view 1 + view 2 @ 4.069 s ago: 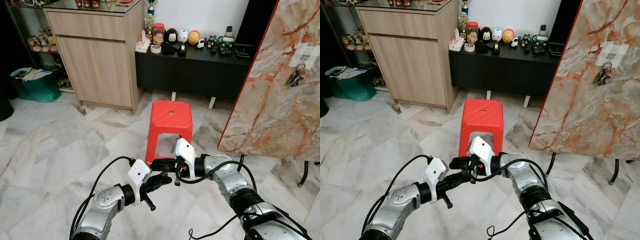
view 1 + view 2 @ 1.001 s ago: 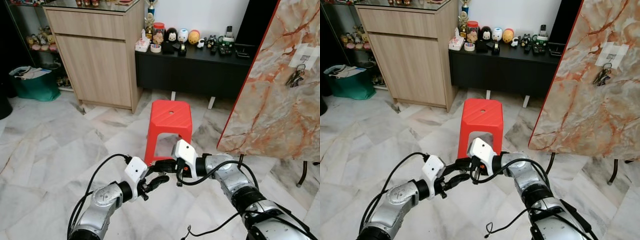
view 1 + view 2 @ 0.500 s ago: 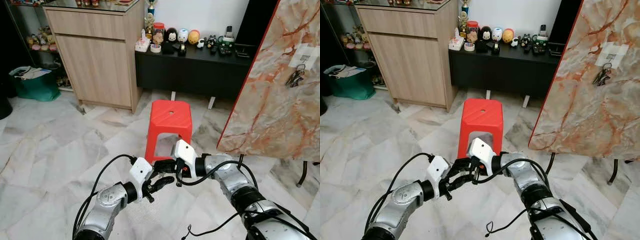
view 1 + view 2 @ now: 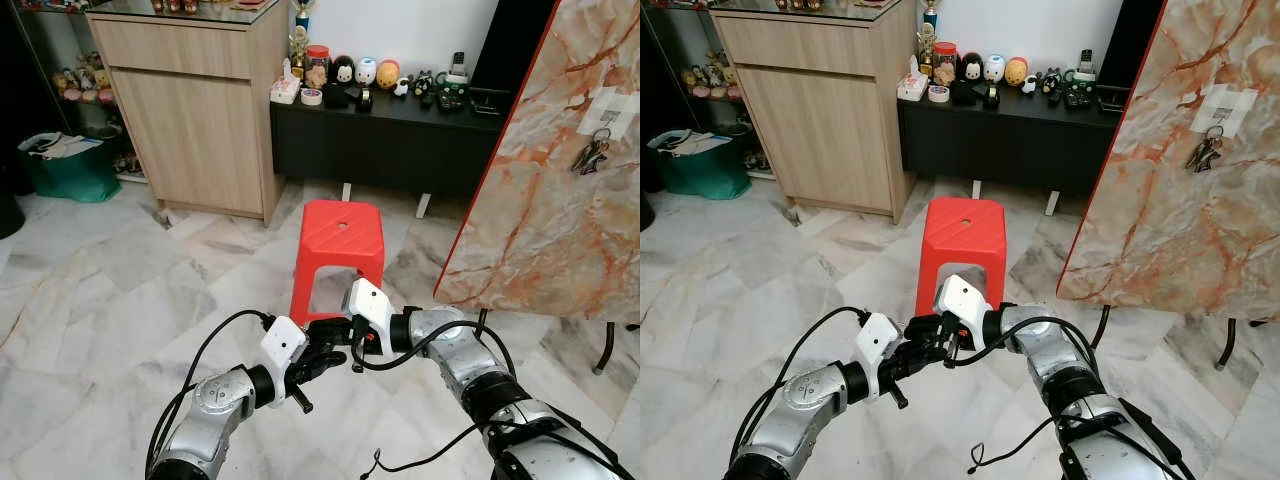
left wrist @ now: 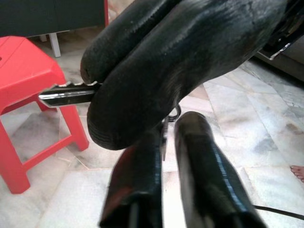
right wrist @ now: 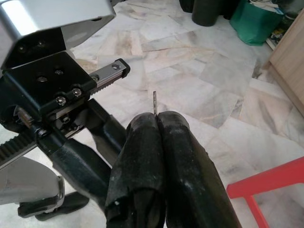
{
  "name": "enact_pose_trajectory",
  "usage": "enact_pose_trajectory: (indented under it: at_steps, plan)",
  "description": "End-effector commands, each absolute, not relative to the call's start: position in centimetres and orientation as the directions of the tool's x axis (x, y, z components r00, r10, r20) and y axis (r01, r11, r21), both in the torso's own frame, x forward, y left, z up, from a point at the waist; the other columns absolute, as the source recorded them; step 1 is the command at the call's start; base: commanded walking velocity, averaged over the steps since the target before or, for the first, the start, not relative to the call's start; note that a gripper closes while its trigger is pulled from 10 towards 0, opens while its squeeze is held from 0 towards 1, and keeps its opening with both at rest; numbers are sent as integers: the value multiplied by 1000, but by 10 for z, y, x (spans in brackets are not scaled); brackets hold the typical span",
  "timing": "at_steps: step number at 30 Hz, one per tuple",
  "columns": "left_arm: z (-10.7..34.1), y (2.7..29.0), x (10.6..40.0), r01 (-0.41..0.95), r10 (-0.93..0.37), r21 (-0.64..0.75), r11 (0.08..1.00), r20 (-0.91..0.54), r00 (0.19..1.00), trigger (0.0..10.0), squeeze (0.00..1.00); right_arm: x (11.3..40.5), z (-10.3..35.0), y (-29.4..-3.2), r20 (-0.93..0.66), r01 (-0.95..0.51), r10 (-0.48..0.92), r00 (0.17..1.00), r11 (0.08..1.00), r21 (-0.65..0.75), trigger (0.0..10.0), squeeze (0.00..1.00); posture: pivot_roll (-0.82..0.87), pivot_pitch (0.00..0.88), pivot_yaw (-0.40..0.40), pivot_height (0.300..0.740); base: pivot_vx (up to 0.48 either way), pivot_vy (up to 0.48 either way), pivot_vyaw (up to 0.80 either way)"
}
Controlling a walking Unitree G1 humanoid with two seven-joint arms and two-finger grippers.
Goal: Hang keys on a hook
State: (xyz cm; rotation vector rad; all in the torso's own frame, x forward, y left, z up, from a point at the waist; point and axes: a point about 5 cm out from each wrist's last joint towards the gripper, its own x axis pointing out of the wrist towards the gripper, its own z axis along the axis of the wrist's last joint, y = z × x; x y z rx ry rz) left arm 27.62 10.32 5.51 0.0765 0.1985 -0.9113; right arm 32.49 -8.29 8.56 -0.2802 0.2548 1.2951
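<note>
- Keys (image 5: 66, 92) pinched between the right gripper's (image 6: 159, 121) pressed-together fingers, low before a red stool (image 4: 340, 245)
- left gripper (image 4: 925, 345) fingers slightly spread just beside them

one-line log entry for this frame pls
right gripper: shut on key | left gripper: open beside it | hook: on marble board, holds other keys

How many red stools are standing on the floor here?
1. The red stool stands on the marble floor, in front of the black low cabinet, just beyond the two grippers; others may be hidden.
</note>
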Motion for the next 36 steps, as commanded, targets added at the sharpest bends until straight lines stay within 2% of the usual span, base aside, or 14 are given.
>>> enact_pose_trajectory:
  at_steps: [1, 22, 28, 36]
  plan:
    - [54, 102, 275, 798, -783, -24, 603, -211, 585, 0, 0, 330, 93, -82, -335, -965, 905, 261, 245, -91, 0, 0, 124, 0, -115, 740, 0, 0, 0]
    - [51, 119, 281, 732, -707, 15, 681, -247, 662, 0, 0, 332, 92, -95, -349, -952, 886, 305, 289, -96, 0, 0, 123, 0, -116, 740, 0, 0, 0]
    - [51, 121, 281, 726, -700, 21, 687, -248, 670, 0, 0, 334, 92, -99, -359, -947, 876, 320, 303, -104, 0, 0, 123, 0, -115, 740, 0, 0, 0]
    - [47, 124, 275, 752, -717, 31, 658, -282, 638, 0, 0, 339, 94, -111, -377, -925, 845, 379, 356, -132, 0, 0, 121, 0, -113, 740, 0, 0, 0]
